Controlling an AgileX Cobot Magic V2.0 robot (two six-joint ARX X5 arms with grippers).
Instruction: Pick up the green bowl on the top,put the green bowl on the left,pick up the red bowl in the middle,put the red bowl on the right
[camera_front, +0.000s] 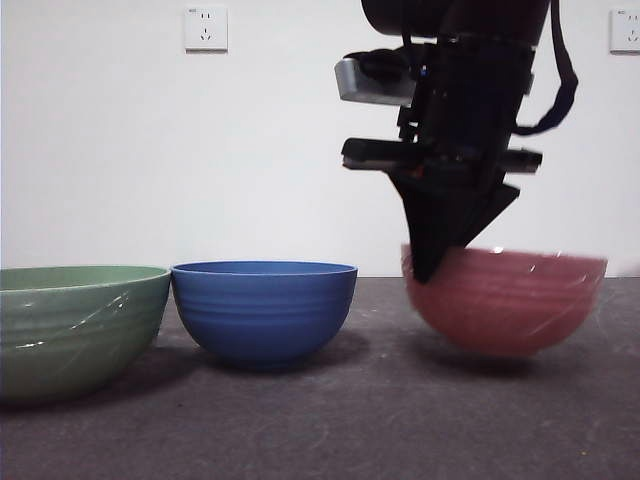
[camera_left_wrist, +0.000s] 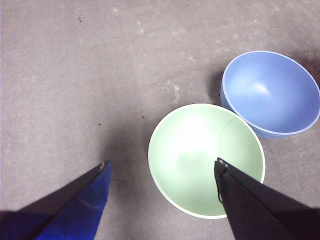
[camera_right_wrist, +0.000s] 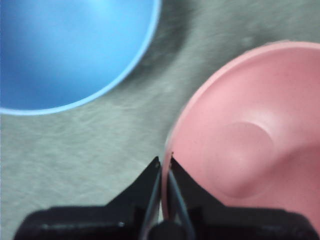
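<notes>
The green bowl (camera_front: 75, 325) stands upright on the table at the left; it also shows in the left wrist view (camera_left_wrist: 205, 159). My left gripper (camera_left_wrist: 162, 172) is open and empty, high above the green bowl. The red bowl (camera_front: 505, 300) is at the right, blurred and seemingly just above the table. My right gripper (camera_front: 432, 262) is shut on the red bowl's left rim. The right wrist view shows the pinched rim (camera_right_wrist: 166, 165) and the red bowl's inside (camera_right_wrist: 250, 140).
A blue ribbed bowl (camera_front: 264, 308) stands between the green and red bowls, also in the left wrist view (camera_left_wrist: 270, 92) and the right wrist view (camera_right_wrist: 70, 50). The dark grey table (camera_front: 360, 420) stretches to a white wall with sockets (camera_front: 205, 28).
</notes>
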